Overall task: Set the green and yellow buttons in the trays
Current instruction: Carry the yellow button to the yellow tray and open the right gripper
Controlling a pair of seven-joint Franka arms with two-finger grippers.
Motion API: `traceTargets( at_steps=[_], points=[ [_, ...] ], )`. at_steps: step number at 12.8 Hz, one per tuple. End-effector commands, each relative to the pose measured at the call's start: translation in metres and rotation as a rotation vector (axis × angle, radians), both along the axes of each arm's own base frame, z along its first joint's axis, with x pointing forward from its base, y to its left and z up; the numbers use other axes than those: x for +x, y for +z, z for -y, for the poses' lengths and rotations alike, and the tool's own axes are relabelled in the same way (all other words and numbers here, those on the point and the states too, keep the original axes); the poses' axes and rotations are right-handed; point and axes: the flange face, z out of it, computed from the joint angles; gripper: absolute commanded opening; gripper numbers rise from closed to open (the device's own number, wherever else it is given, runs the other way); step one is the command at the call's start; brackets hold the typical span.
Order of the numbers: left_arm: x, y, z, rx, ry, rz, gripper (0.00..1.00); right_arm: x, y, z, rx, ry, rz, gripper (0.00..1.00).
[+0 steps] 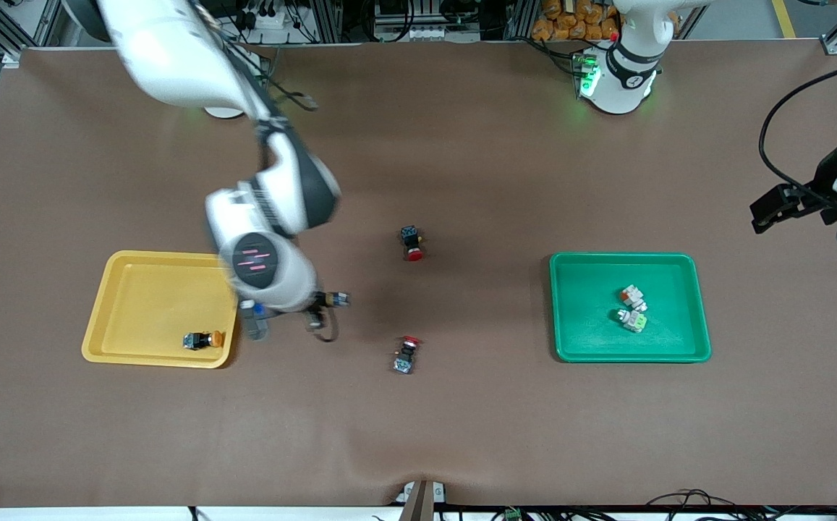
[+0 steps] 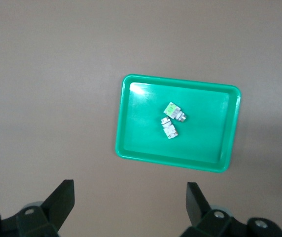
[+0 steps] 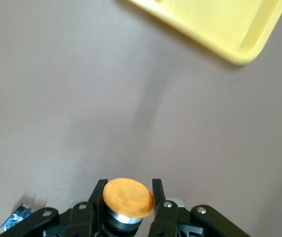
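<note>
Right tool [image 3: 127, 197] clamped on a yellow button [image 3: 128, 197], up over the bare table [image 1: 461, 434] just beside the yellow tray [image 1: 136, 289].

I see another yellow button [image 1: 203, 339] lying in that tray. Both green buttons [image 1: 632, 309] sit in the green tray [image 1: 584, 347]. My left tool [image 2: 130, 205] waits wide open and empty, high above the green tray. Two red-capped switches [image 1: 411, 243] lie mid-table.

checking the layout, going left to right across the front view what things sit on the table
yellow tray with a yellow button in it → two red-capped switches mid-table, roughly level so unordered → green tray holding two green buttons
</note>
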Motion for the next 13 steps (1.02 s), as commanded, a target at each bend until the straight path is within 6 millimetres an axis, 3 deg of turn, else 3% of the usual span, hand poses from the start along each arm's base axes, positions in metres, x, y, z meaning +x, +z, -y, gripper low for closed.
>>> traceTargets(
  at_steps=[1,3,7,8,13],
  points=[
    [-0.017,0.022,0.003,-0.025,-0.034,0.003,1.0,0.011,0.033,0.109,0.157,0.112,-0.091,0.0],
    [-0.03,0.032,0.003,-0.057,-0.022,0.005,1.0,0.018,0.034,0.183,0.225,0.215,-0.123,0.0],
    [-0.046,0.045,-0.01,-0.092,-0.008,-0.027,1.0,0.015,0.017,0.294,0.285,0.422,-0.157,0.0],
    [-0.046,0.045,-0.009,-0.093,-0.005,-0.03,1.0,0.012,0.01,0.315,0.306,0.472,-0.159,0.0],
    [-0.051,0.034,0.0,-0.089,-0.002,-0.095,1.0,-0.002,-0.035,0.365,0.289,0.587,-0.154,0.0]
  ],
)
